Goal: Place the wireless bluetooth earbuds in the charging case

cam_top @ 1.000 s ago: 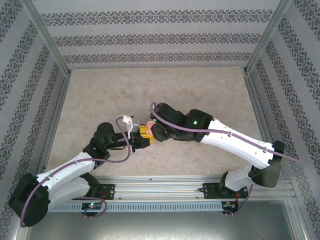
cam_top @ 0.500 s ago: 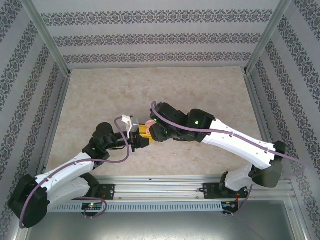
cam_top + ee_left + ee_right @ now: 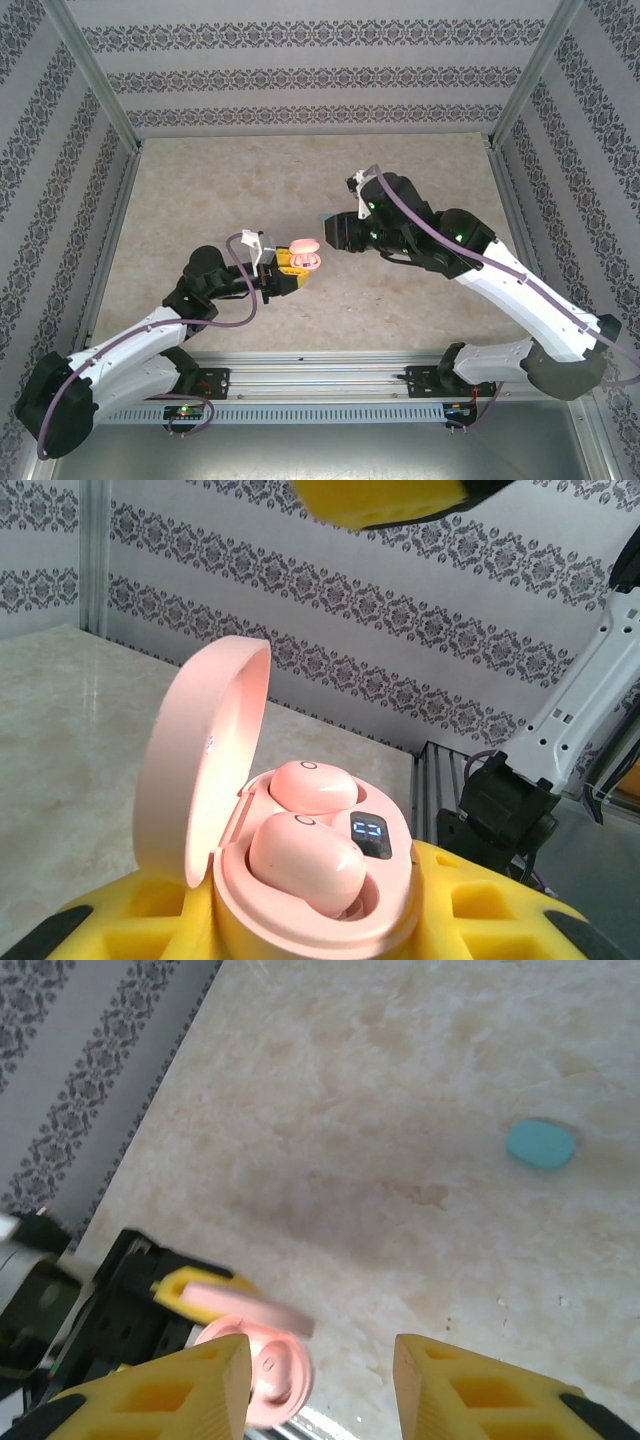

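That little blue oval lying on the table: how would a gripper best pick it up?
Pinch it across its narrow width, coming straight down from above. The blue oval lies flat on the table with bare surface all round, and its short span should fit between the open right gripper fingers.

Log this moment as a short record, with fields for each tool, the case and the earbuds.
pink charging case: lid open, display lit
pink earbuds: two, both seated in the case
left tool: shut on the pink charging case
right tool: open, empty, apart from the case
table: one light blue oval object lying alone
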